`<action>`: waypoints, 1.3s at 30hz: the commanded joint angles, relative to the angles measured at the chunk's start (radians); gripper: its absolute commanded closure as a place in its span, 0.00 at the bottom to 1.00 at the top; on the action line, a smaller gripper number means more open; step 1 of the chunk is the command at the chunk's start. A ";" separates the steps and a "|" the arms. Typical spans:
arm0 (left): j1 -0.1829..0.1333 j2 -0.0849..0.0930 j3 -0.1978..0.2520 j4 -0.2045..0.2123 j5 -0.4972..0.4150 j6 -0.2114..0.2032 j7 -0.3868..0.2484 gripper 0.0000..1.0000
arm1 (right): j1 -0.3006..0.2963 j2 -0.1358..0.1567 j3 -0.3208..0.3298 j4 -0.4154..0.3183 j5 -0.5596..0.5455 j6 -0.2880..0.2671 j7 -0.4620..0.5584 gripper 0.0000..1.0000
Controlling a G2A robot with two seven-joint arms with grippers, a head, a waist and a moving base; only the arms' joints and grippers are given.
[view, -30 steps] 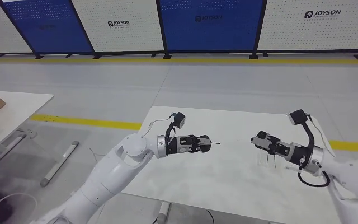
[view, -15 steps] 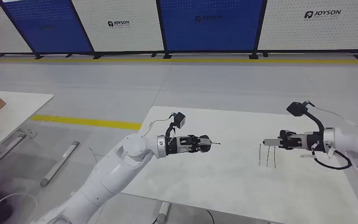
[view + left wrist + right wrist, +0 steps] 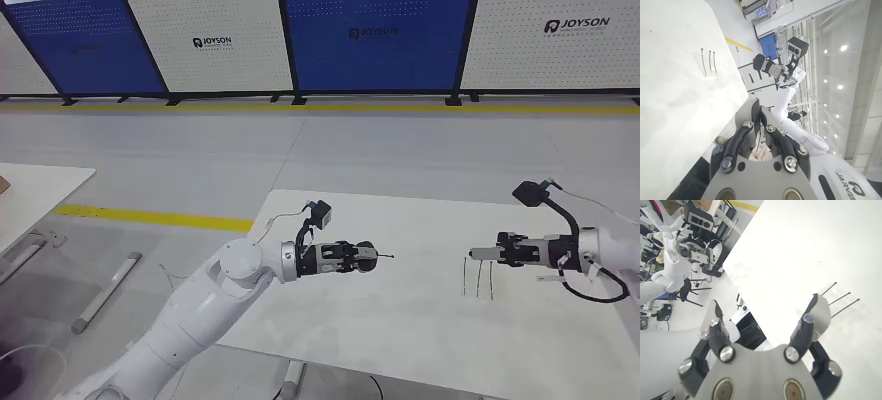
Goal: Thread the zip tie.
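the white table [image 3: 400, 330] spans the lower middle of the top view, its rounded corners visible; the left wrist view [image 3: 677, 75] and the right wrist view [image 3: 791, 247] show its pale surface too.

the left gripper [image 3: 368, 253] is held above the table's left half and points toward the other arm. in its own wrist view [image 3: 758, 107] the 2 pads are pressed together, clamping a thin black strap.

the right gripper [image 3: 485, 253] sits over the table's right half, facing the left one, with a wide gap between the 2. its own wrist view [image 3: 765, 299] shows the fingers spread far apart with nothing between them.

3 loose zip ties [image 3: 478, 278] lie flat on the table side by side, roughly parallel and apart from each other, just beside the right gripper's tips in the top view; they also show in the left wrist view [image 3: 710, 62] and the right wrist view [image 3: 842, 296].

the held zip tie [image 3: 384, 256] sticks out of the left gripper's tips as a short black line aimed at the right gripper; its strap runs between the pads [image 3: 759, 138].
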 commanded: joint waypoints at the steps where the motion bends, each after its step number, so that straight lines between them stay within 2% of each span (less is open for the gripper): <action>1: 0.006 0.000 -0.008 -0.008 -0.044 -0.023 -0.028 1.00 | 0.000 0.000 0.000 0.000 0.000 0.000 0.000 0.00; 5: 0.027 0.007 -0.068 -0.025 -0.122 -0.081 -0.077 1.00 | 0.000 0.000 0.000 0.000 0.000 0.000 0.000 0.00; 10: 0.074 0.020 -0.168 -0.110 -0.153 -0.111 -0.059 1.00 | 0.000 0.000 0.000 0.000 0.000 0.000 0.000 0.00; 16: 0.123 0.033 -0.267 -0.231 -0.187 -0.109 -0.072 1.00 | 0.000 0.000 0.000 0.000 0.000 0.000 0.000 0.00; 20: 0.147 0.036 -0.300 -0.292 -0.181 -0.093 -0.069 1.00 | 0.000 0.000 0.000 0.000 0.000 0.000 0.000 0.00; 24: 0.159 0.037 -0.315 -0.319 -0.168 -0.081 -0.065 1.00 | 0.000 0.000 0.000 0.000 0.000 0.000 0.000 0.00; 26: 0.162 0.038 -0.317 -0.324 -0.138 -0.067 -0.057 1.00 | 0.000 0.000 0.000 0.000 0.000 0.000 0.000 0.00; 30: 0.156 0.038 -0.290 -0.309 -0.047 -0.002 -0.050 1.00 | 0.000 0.000 0.000 0.000 0.000 0.000 0.000 0.00; 33: 0.144 0.036 -0.245 -0.264 0.017 0.042 -0.048 1.00 | 0.000 0.000 0.000 0.000 0.000 0.000 0.000 0.00; 39: 0.105 0.025 -0.168 -0.153 0.065 0.067 -0.047 1.00 | 0.000 0.000 0.000 0.000 0.000 0.000 0.000 0.00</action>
